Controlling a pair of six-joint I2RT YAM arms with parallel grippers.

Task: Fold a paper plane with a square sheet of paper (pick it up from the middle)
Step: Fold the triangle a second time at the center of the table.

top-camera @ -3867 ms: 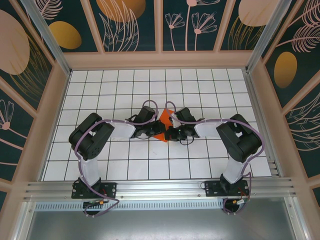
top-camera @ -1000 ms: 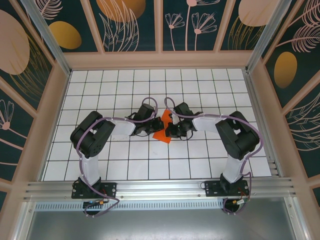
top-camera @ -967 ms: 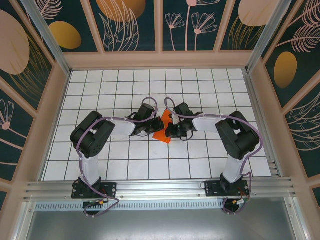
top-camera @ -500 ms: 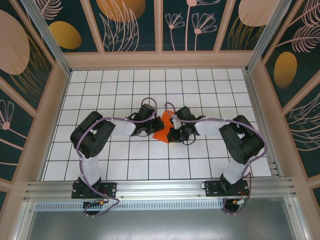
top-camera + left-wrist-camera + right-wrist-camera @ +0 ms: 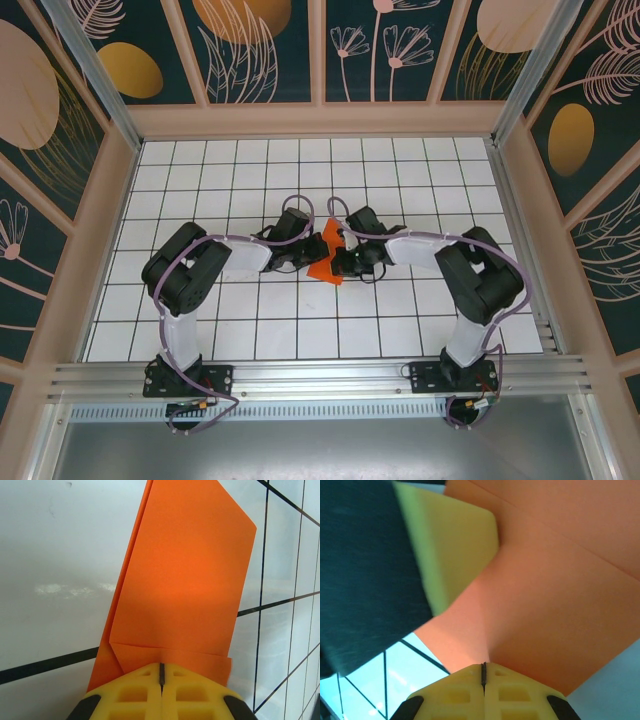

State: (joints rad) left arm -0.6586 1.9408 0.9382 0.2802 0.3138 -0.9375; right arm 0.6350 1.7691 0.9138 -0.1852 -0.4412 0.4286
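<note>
Orange paper (image 5: pixel 322 262) pinched between closed jaws

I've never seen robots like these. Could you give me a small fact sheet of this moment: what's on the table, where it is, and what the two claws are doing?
Surface: white gridded table
Object: orange sheet of paper, partly folded, with creases showing
Paper's place: around the middle of the table
Left gripper: jaws shut, pinching one edge of the paper
Right gripper: jaws shut, pinching the paper from the opposite side
Plane finished: no, not yet a slim dart shape
</note>
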